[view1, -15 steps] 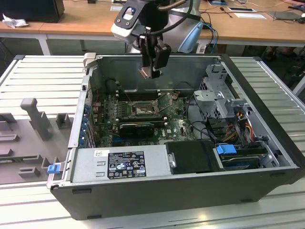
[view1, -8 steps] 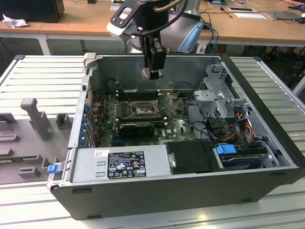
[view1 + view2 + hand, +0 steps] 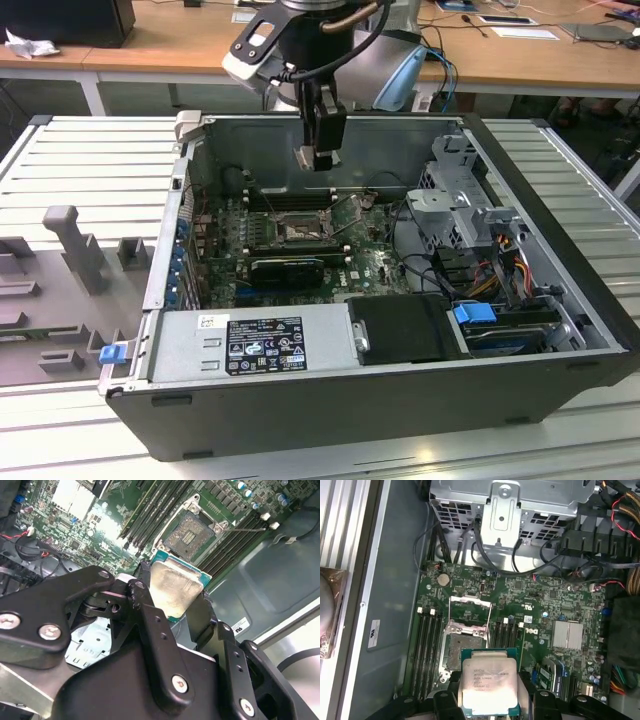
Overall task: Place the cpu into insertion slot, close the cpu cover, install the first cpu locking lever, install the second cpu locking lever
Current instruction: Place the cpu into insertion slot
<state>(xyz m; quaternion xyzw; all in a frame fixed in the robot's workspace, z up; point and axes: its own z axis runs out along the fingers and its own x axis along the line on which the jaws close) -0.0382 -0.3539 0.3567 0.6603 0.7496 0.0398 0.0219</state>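
In the exterior view, the arm reached down into the open computer case (image 3: 560,215) lying on its side on the slatted worktop (image 3: 90,150). The gripper (image 3: 318,152) hung above the motherboard, well clear of the insertion slot (image 3: 297,232), probably so the chip could be lined up before any descent. In the second wrist view, the gripper's fingers (image 3: 145,600) were pinching the cpu (image 3: 172,592) by two opposite edges. That hold left its pale metal face bare and its underside free to meet the socket, which lay beyond it with no chip seated. In the first wrist view, the cpu (image 3: 489,680) sat level in the grasp, beside the socket (image 3: 462,650) rather than squarely over it. The cpu cover (image 3: 470,611) stood swung open at the slot's far side, which I judge kept the socket clear for seating.
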